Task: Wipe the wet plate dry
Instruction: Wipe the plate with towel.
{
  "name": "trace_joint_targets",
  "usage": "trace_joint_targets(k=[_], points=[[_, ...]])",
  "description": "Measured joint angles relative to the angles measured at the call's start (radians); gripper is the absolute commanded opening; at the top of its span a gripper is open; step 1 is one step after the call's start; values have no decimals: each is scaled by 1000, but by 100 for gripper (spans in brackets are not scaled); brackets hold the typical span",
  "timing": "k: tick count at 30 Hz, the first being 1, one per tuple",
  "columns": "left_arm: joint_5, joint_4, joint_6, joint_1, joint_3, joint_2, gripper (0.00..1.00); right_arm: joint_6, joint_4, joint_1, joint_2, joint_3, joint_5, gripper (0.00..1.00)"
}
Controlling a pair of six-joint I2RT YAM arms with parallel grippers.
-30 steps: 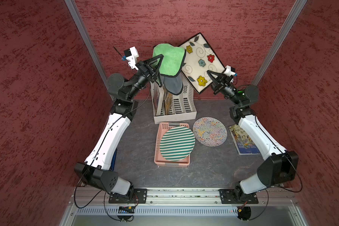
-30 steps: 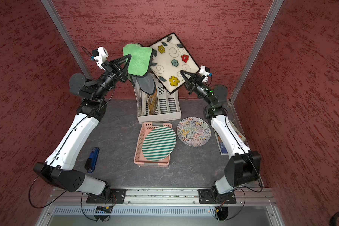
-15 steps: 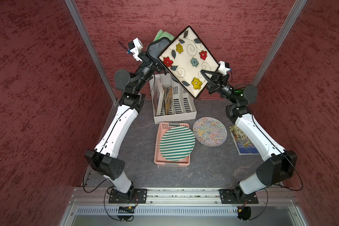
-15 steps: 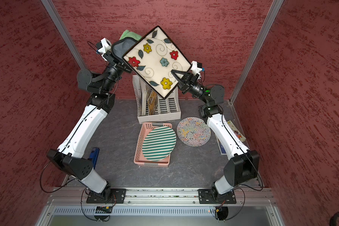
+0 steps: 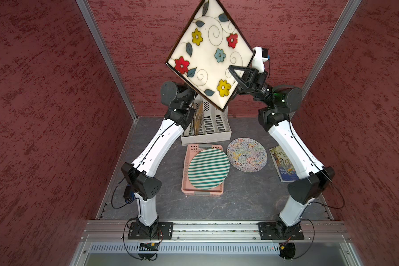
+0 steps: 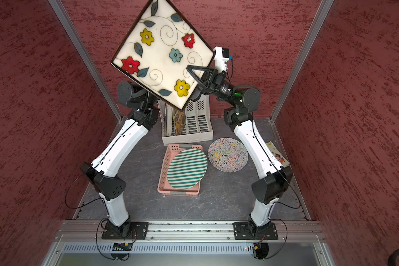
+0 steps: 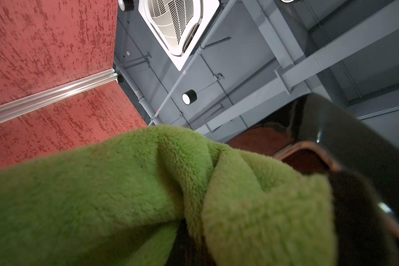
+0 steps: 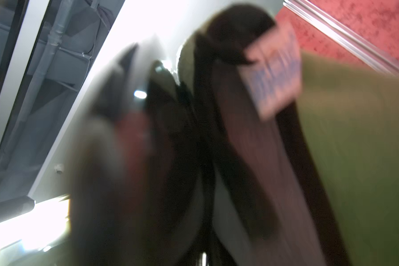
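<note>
Current step, likely: drying the plate (image 5: 207, 53) underside. Your right gripper (image 5: 234, 70) clamps its 4 o'clock edge; your left gripper is closed, pinching the green cloth (image 7: 124, 184). Next, sweep the cloth across it.

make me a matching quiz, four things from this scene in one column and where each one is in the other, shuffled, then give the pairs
Things:
1. square flowered plate
2. striped plate
3. squiggle-patterned round plate
4. green cloth

Places:
A. lying flat on the table
B. bunched beside a glossy dark underside, hidden in both top views
C. held up in the air, tilted, by the right gripper
D. resting on the pink basket

Pairs: 1-C, 2-D, 3-A, 4-B
</note>
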Motion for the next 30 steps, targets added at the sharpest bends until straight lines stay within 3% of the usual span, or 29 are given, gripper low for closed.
trace_joint_targets(k=[3, 6, 14, 19, 22, 25, 30], points=[[-8, 11, -1, -13, -29, -2, 0, -5, -63, -46, 54, 120, 0, 0], [-5, -5, 0, 2, -55, -10, 0, -5, -109, -101, 50, 113, 6, 0], [15, -73, 10, 149, -72, -31, 0, -8, -94, -155, -178, -368, 55, 0], [-6, -66, 2, 172, 36, -5, 0, -23, -64, -104, -283, -537, 73, 0], [-18, -27, -2, 145, 82, 10, 0, -69, -82, -84, -312, -520, 73, 0], [-31, 19, -6, 84, 75, 10, 0, -90, -92, -85, -277, -398, 62, 0], [-25, 94, -10, -40, -86, -18, 0, -81, -100, -116, -127, -119, 86, 0]])
